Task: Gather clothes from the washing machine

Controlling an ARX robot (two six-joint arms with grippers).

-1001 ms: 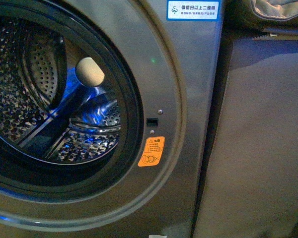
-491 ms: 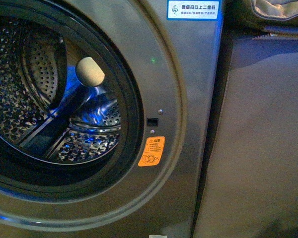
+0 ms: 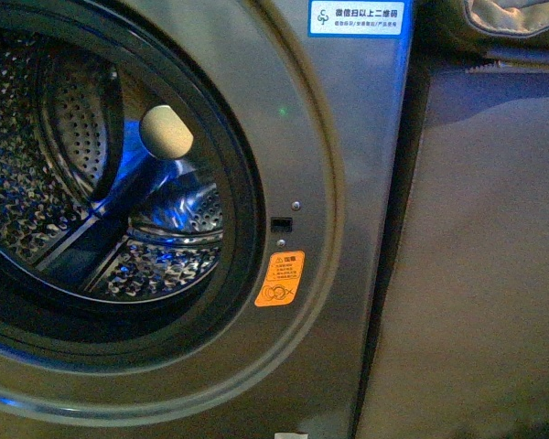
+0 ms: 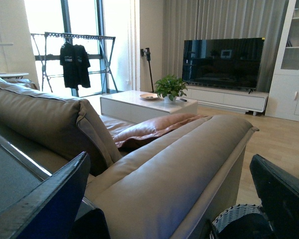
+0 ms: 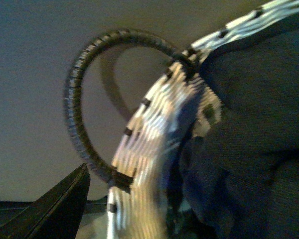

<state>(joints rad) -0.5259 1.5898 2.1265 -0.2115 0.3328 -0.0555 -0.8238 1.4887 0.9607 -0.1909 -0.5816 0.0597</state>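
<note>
**A:** Where is the dark garment [image 5: 249,124] lying right now?

**B:** It is bunching up inside the woven basket [image 5: 149,144], across the rim from the right pincer [image 5: 65,206]. Only one of that pincer's fingers is showing, so I cannot tell whether it is gripping the fabric or hanging free.

**A:** So what is worrying you?

**B:** Two things. The loop handle [image 5: 74,99] is arching just beside that fingertip. If the arm pulls away on a careless line, I judge the finger could hook the loop and tip the basket. And if the hidden finger is pinching cloth, any retreat would drag the soft knit back over the rim.

**A:** And the other arm?

**B:** The left pincer [image 4: 169,159] is gaping wide with nothing between its fingers, and it is facing the sofa armrest [image 4: 179,169]. The basket's edge is peeking in near one finger. It is risking little unless it knocks that edge.

**A:** Is the washing machine [image 3: 348,137] finished with?

**B:** Neither pincer is showing near it. The drum [image 3: 37,165] is glowing blue with no cloth in the part on view. Part of it is running off frame, though, so something could be hiding there.
</note>
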